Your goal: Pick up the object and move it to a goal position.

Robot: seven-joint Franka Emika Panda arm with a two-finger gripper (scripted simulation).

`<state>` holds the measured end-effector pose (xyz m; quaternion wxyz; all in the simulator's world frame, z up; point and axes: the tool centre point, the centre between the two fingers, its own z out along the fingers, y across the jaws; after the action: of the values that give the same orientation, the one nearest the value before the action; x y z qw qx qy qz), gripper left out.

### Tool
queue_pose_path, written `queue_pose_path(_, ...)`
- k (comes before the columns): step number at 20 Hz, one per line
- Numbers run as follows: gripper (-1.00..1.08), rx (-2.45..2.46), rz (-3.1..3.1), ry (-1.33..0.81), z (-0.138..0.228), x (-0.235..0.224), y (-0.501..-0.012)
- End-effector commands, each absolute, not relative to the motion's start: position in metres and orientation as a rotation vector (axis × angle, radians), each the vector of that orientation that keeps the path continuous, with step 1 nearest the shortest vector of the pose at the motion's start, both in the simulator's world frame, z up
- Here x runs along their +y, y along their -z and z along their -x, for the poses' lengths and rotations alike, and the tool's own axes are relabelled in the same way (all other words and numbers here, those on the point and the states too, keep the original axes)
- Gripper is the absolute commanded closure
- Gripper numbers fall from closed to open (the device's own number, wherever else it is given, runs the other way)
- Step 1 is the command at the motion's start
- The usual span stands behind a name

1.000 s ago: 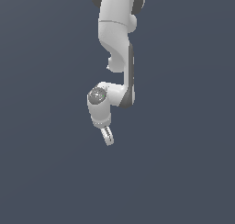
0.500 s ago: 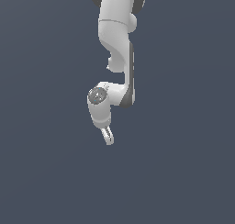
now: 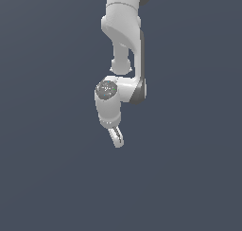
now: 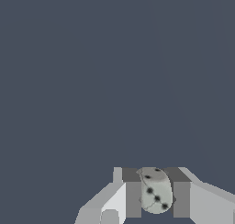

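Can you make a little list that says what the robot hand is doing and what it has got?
arm: one white arm reaching down from the top of the exterior view
gripper: gripper shut on the object
object: pale grey roundish object with dark spots, between the two fingers
object in exterior view: too small to make out
surroundings: plain dark grey-blue, nothing else visible

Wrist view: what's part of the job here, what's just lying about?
Job:
- die, pale with dark pips, clamped between the fingers
- gripper, shut on the die

Lying about:
- nothing else visible; plain dark surface only
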<state>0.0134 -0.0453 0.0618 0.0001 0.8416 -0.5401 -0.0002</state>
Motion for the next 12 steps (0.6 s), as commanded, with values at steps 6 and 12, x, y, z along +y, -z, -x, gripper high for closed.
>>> queue_pose_path(6, 1.08, -1.697, -2.643, -0.001, -0.028, -0.006, -0.135)
queue_pose_path(12, 1.08, -1.697, -2.642, -0.002, -0.042, 0.027, -0.199)
